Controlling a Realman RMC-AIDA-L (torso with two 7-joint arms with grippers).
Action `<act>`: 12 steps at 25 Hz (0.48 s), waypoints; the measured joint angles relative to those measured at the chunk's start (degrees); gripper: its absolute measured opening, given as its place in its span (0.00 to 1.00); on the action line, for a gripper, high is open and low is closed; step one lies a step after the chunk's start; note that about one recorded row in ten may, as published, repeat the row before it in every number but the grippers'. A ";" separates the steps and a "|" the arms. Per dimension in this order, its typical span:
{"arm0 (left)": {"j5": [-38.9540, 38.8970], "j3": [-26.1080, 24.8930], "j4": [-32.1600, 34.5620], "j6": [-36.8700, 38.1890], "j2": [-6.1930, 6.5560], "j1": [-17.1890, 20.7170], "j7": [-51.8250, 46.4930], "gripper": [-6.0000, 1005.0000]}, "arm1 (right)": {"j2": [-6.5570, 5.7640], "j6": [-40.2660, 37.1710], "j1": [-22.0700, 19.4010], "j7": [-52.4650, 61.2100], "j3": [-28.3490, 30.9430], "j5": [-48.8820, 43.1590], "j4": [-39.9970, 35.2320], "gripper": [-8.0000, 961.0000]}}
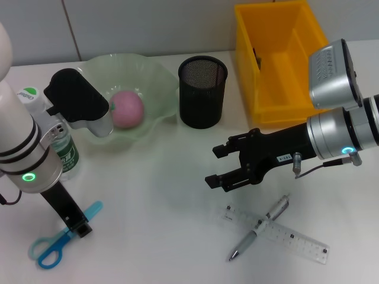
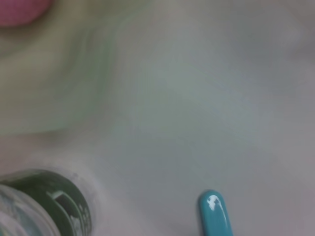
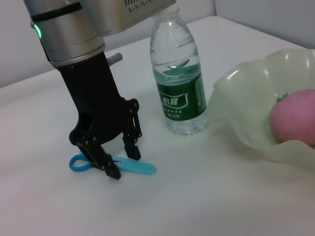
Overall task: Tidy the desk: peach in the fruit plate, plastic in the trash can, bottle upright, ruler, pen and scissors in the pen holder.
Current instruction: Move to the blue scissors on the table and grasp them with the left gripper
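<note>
Blue scissors (image 1: 50, 244) lie flat at the front left. My left gripper (image 3: 123, 164) stands over them, open, one finger on each side of the blades (image 3: 138, 168). Their blue tip (image 2: 214, 214) shows in the left wrist view. The bottle (image 1: 64, 148) stands upright beside the left arm. A pink peach (image 1: 127, 109) lies in the green fruit plate (image 1: 155, 74). The clear ruler (image 1: 293, 238) and the silver pen (image 1: 260, 228) lie crossed at the front right. My right gripper (image 1: 218, 165) hovers open just behind them. The black mesh pen holder (image 1: 202, 92) stands mid-table. The plastic is out of view.
The yellow trash can (image 1: 278, 65) stands at the back right, behind the right arm. The bottle (image 3: 179, 88) stands between the left arm and the plate (image 3: 246, 113). Bare white tabletop lies between the scissors and the ruler.
</note>
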 joint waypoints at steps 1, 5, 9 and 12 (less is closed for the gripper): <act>-0.01 0.00 -0.01 -0.02 0.00 0.00 -0.01 0.43 | 0.00 0.00 -0.03 0.00 0.00 0.00 0.00 0.81; -0.04 0.00 -0.01 -0.08 0.00 0.00 -0.20 0.43 | 0.00 -0.03 -0.07 0.00 0.00 0.00 0.00 0.81; -0.02 0.00 -0.01 -0.13 0.01 0.00 -0.20 0.43 | 0.00 -0.08 -0.04 0.00 0.04 -0.02 0.00 0.81; 0.03 0.00 -0.01 -0.47 0.00 0.02 -0.38 0.43 | 0.00 -0.13 0.01 0.00 0.08 -0.02 0.00 0.81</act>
